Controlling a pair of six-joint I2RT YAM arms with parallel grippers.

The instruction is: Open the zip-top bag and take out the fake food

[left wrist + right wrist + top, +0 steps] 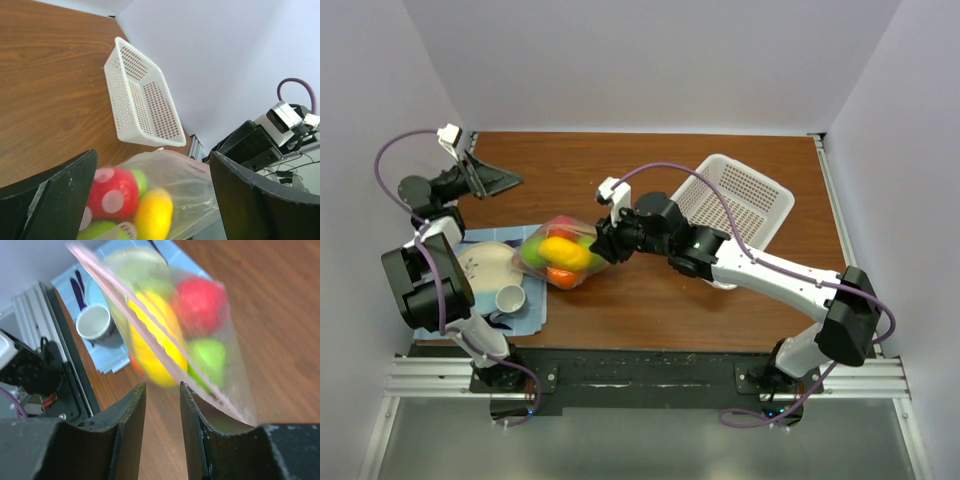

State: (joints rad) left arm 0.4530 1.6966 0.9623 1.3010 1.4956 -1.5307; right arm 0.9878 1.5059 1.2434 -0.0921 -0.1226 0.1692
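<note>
We see the right gripper (162,387) parted a little at the edge of the bag (558,262), pinching nothing. The left gripper (152,160) is spread wide and empty. The food (566,250) is inside the bag, beside the blue cloth (532,312).

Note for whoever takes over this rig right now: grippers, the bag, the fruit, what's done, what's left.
Left gripper: wide open, empty, at the table's far left.
Right gripper: jaws slightly apart at the zip-top bag's zip edge; a grip cannot be confirmed.
The bag is beside the plate, with the fake food inside it.
Done: nothing is out yet; whether the zip is open is unclear.
Left: open the bag and take the food out.
</note>
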